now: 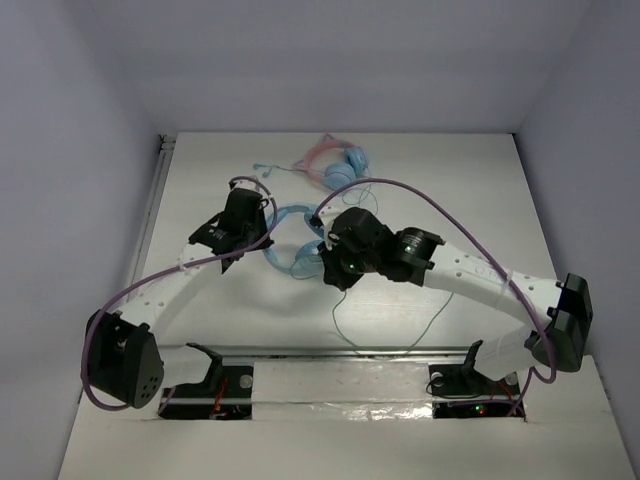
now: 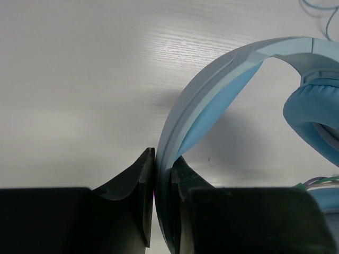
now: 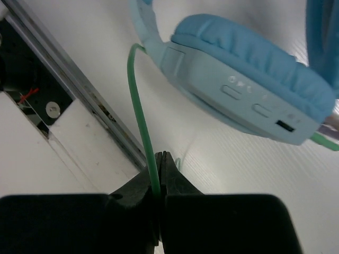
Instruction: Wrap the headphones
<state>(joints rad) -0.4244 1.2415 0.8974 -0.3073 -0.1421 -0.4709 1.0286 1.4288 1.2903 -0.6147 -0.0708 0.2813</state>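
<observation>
**A:** Where are the headphones [image 1: 290, 240] sitting?

**B:** On the white table [image 1: 450, 190], about the middle, between the two wrists. The wide light-blue headband [image 2: 212, 84] arches up off the surface, and a padded cup [image 3: 254, 58] with small buttons along its pale shell lies close to the right arm.

**A:** And the left gripper [image 2: 161, 174]?

**B:** Clamped on the headband. The left wrist view shows the band's edge pinched between the two dark fingers [image 2: 135, 190], with no gap on either side.

**A:** The right gripper [image 3: 159, 174]?

**B:** Pinched tight on the thin green cable [image 3: 139, 106]. In the right wrist view the cable runs from the cup's side down in a curve and disappears between the closed fingertips [image 3: 183, 182]. From above, more of the cable trails in a loose loop [image 1: 390, 330] toward the near edge of the table.

**A:** Anything else out there? Any box or tray?

**B:** I see nothing of that kind. A second, smaller pair with a pink headband and blue cups [image 1: 340, 165] lies farther back, well apart from both grippers.
</observation>
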